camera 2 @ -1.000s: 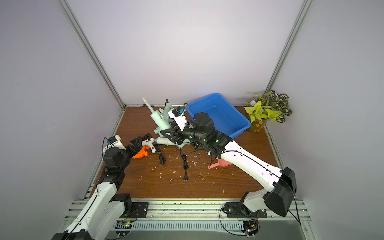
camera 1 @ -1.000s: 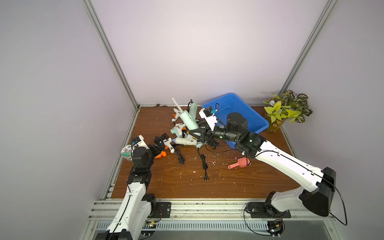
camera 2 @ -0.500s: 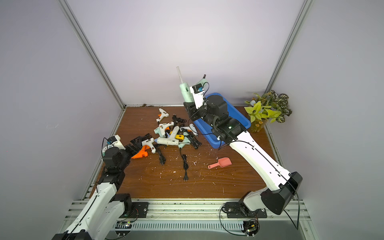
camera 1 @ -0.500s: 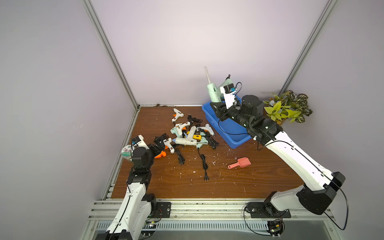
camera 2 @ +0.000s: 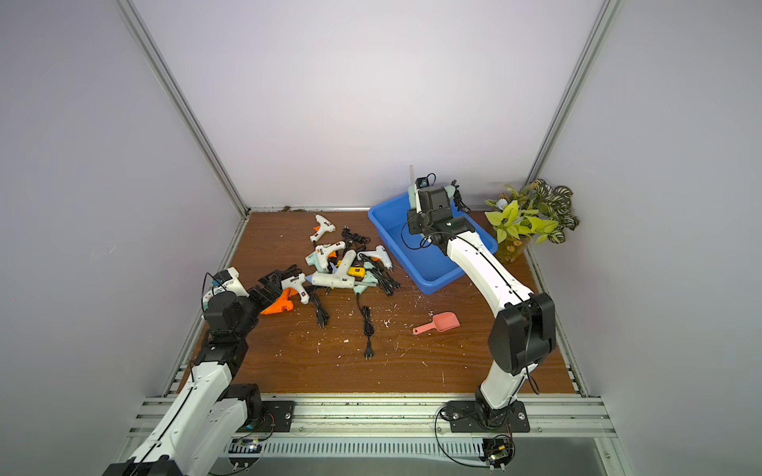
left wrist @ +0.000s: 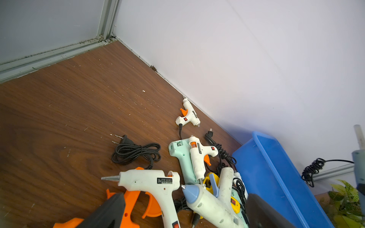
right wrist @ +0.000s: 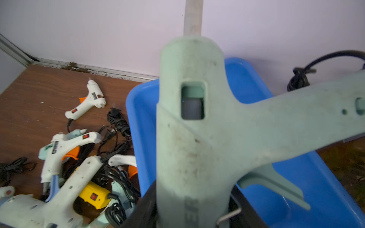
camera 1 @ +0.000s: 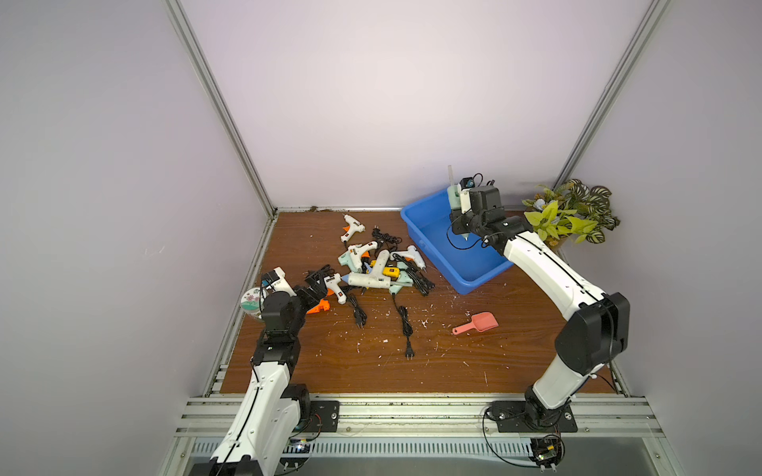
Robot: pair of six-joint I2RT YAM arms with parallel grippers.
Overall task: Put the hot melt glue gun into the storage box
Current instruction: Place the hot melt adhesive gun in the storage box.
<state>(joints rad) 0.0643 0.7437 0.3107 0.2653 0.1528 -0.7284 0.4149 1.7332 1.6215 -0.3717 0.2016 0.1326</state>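
My right hand (camera 1: pixel 461 222) is pinching the mint-green glue gun (right wrist: pixel 197 138) by its barrel. The gun is upright, glue stick up and nozzle down, above the far end of the storage box (camera 1: pixel 466 268). I cannot tell whether the nozzle touches the box floor. The box stands by the worktop's (camera 1: pixel 433 371) far right corner, just beside a potted plant (camera 1: pixel 571 216). Left of the box lies a heap of other glue guns (camera 1: pixel 371 270) tangled with black cords. My left hand (camera 1: pixel 317 284) is spread wide at the worktop's left edge, beside an orange glue gun (camera 2: pixel 278 306). A pink scoop (camera 1: pixel 478 322) lies apart from the heap, nearer the front.
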